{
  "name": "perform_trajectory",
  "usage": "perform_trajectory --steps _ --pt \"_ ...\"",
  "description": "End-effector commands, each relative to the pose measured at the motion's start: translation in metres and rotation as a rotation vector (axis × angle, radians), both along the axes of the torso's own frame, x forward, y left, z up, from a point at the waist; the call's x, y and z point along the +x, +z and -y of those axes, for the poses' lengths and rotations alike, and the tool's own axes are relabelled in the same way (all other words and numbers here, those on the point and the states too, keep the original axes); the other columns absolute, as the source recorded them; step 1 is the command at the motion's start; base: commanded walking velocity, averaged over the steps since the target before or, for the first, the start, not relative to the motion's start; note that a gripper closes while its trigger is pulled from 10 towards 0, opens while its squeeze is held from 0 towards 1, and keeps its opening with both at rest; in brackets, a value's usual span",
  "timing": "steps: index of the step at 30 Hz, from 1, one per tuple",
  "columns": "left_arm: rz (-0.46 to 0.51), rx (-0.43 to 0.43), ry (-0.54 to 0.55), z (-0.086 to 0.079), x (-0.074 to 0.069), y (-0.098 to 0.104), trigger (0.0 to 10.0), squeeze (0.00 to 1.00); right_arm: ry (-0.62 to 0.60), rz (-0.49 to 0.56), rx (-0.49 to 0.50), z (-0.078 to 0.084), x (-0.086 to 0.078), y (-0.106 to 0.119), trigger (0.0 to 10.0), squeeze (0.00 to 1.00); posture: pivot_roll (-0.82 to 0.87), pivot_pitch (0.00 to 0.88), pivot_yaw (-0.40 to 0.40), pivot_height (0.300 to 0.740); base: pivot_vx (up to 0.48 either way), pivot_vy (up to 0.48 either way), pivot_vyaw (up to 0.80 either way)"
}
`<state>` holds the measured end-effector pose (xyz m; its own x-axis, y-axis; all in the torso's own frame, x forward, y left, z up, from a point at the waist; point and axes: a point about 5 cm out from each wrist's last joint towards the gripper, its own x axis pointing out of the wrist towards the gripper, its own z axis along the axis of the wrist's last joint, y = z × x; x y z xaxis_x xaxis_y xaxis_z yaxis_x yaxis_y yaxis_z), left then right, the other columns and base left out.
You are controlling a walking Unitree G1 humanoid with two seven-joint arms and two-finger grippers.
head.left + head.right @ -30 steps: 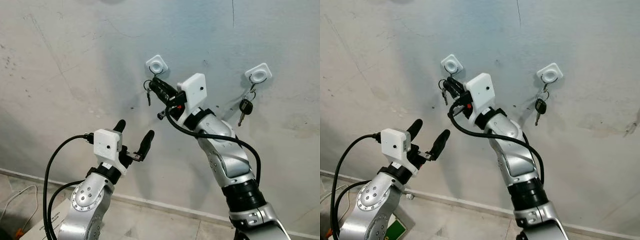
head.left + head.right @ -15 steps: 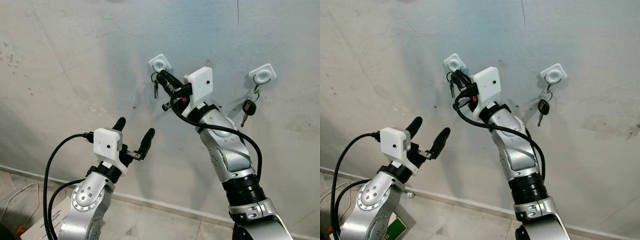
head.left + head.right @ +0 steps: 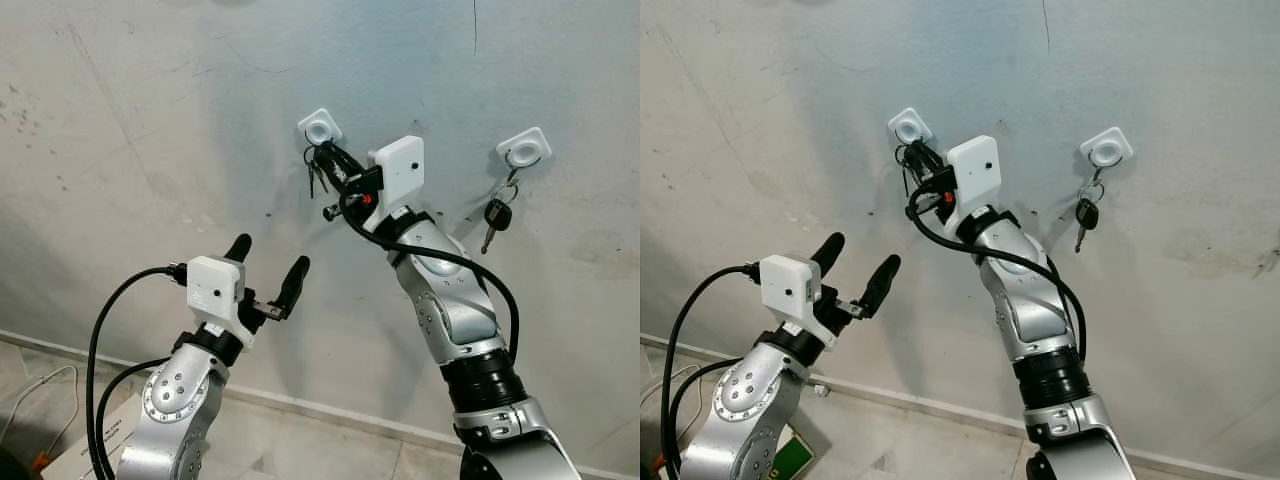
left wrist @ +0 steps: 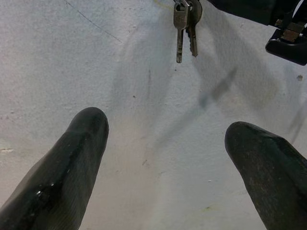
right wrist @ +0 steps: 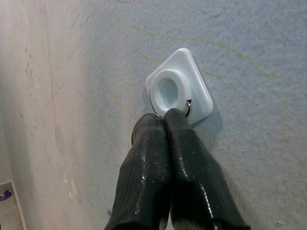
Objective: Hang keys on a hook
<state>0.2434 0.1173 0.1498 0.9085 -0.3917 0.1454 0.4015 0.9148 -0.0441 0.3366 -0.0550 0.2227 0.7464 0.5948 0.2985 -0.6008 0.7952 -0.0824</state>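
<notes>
A white square hook (image 3: pixel 319 127) is fixed to the grey wall. My right gripper (image 3: pixel 323 156) is shut just under it, fingertips (image 5: pixel 165 117) touching the hook's (image 5: pixel 175 88) lower edge. It pinches the thin ring (image 5: pixel 188 108) of a small bunch of metal keys (image 3: pixel 313 179), which dangle below the hook. The ring seems to lie around the hook's round knob. Lower left, my left gripper (image 3: pixel 268 265) is open and holds nothing, away from the wall. The same keys (image 4: pixel 184 24) hang far ahead of its fingers (image 4: pixel 72 167).
A second white hook (image 3: pixel 525 148) to the right carries a black-headed car key (image 3: pixel 492 214). At the wall's foot are a baseboard, a tiled floor, a white cable (image 3: pixel 40 395) and a box (image 3: pixel 790 455) by my left arm.
My right gripper moved right with the keys, from below and beside the hook to right under it. The left arm stayed still.
</notes>
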Motion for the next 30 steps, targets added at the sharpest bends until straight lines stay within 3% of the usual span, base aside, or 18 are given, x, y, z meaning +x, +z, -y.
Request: perform_trajectory --steps 1,25,26,30 --pt "0.005 0.020 0.012 -0.001 0.001 0.000 10.0 0.00 -0.003 -0.041 -0.004 0.000 0.001 -0.007 10.0 0.00 0.00 0.000 0.062 0.740 0.000 0.000 0.00" --pt "0.002 0.028 0.014 -0.002 0.002 -0.002 10.0 0.00 -0.012 -0.086 -0.041 -0.003 -0.002 -0.021 10.0 0.00 -0.01 0.000 0.064 0.740 0.000 0.000 0.00" --pt "0.003 0.028 0.015 -0.002 0.002 -0.002 10.0 0.00 -0.012 -0.088 -0.035 -0.003 -0.002 -0.021 10.0 1.00 -0.01 0.000 0.064 0.740 0.000 0.000 0.00" --pt "0.002 0.031 0.016 -0.002 0.002 -0.002 10.0 0.00 -0.007 -0.085 -0.027 -0.003 -0.001 -0.020 10.0 1.00 -0.01 0.000 0.066 0.740 0.000 0.000 0.00"
